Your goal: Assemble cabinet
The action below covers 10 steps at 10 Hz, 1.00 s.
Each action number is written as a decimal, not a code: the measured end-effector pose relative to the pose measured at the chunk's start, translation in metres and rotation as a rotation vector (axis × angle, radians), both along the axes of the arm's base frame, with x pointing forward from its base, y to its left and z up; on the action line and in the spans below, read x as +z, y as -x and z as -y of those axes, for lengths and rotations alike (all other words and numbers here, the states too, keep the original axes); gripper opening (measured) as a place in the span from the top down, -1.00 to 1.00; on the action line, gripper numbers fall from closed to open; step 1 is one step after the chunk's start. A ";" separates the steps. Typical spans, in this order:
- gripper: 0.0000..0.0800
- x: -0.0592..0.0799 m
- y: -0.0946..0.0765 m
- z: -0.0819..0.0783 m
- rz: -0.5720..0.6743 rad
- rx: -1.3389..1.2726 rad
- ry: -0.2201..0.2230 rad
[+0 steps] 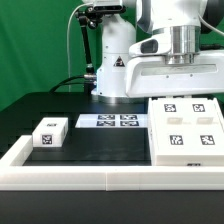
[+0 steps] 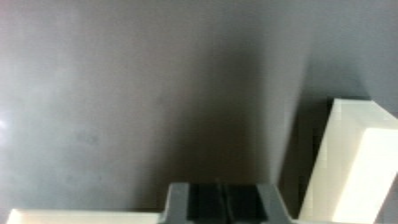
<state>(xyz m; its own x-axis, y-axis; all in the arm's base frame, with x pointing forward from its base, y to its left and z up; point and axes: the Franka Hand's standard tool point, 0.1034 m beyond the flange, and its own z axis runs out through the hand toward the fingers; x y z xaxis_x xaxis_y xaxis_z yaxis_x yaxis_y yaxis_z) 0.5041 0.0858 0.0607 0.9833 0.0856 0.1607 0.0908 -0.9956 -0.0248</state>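
The cabinet (image 1: 185, 132), a big white box with several black-and-white tags on its upper face, lies on the black table at the exterior view's right. My gripper (image 1: 171, 86) hangs just behind its far edge, and the box hides the fingertips. In the wrist view the gripper (image 2: 222, 190) is shut, its two dark fingers (image 2: 187, 204) pressed together with nothing between them, over bare dark table. A tall white edge (image 2: 345, 160) stands close beside the fingers without touching them; I cannot tell which part it belongs to.
A small white tagged block (image 1: 50, 133) sits at the exterior view's left. The marker board (image 1: 110, 121) lies flat in the middle, in front of the robot base (image 1: 113, 65). A long white rail (image 1: 100, 178) edges the table's front and left side.
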 end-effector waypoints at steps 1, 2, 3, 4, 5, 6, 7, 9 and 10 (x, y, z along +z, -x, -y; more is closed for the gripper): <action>1.00 -0.002 0.001 0.000 -0.004 0.000 0.001; 1.00 -0.002 0.001 0.000 -0.004 0.000 0.001; 1.00 -0.002 0.001 0.000 -0.004 0.000 0.001; 1.00 -0.002 0.002 0.000 -0.005 0.000 0.001; 1.00 0.000 0.004 0.001 -0.006 0.000 0.001; 1.00 0.006 0.005 0.000 -0.005 0.001 0.000; 1.00 0.013 0.004 0.000 -0.007 0.001 -0.002; 1.00 0.021 0.003 0.001 -0.009 0.002 -0.002; 1.00 0.019 0.004 0.002 -0.013 0.003 -0.001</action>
<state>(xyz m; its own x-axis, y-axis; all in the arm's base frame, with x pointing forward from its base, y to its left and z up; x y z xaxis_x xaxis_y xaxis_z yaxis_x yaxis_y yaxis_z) 0.5004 0.0843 0.0797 0.9850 0.0881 0.1484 0.0931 -0.9953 -0.0270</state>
